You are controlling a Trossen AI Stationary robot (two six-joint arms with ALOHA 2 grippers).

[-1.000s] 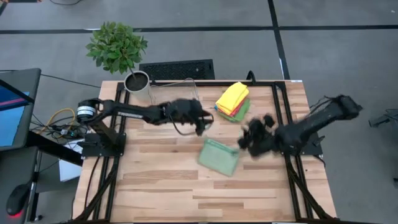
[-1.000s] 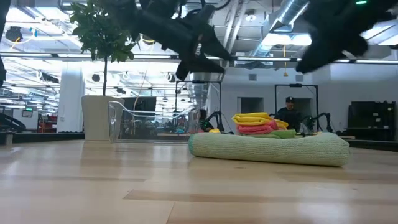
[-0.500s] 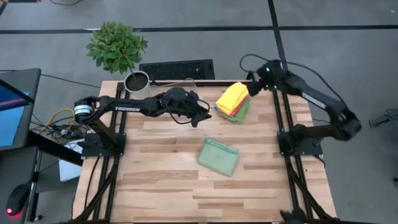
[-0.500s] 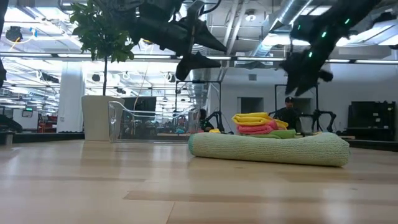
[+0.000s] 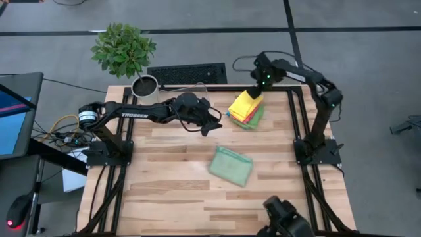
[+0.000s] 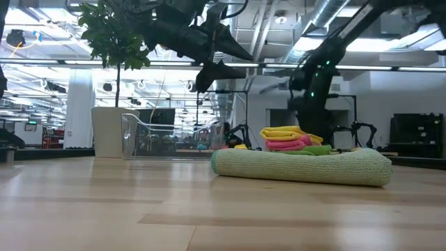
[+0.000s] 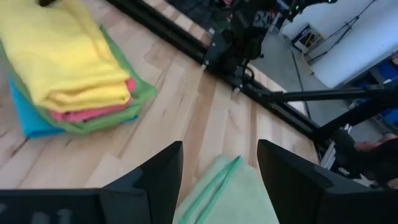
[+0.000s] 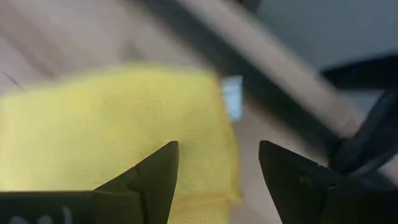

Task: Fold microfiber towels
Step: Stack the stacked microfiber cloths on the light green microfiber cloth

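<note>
A pale sage green folded microfiber towel point(image 5: 231, 165) lies finished; both open end effectors point(image 5: 212, 125) point(image 5: 255, 93) are empty, only the right one above the stacked folded towels point(image 5: 247, 107).

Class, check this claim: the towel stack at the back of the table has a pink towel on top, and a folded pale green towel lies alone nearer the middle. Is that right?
Not quite. The top of the stack is a yellow towel, as the high view shows; pink sits beneath it. The folded pale green towel does lie alone nearer the middle.
</note>
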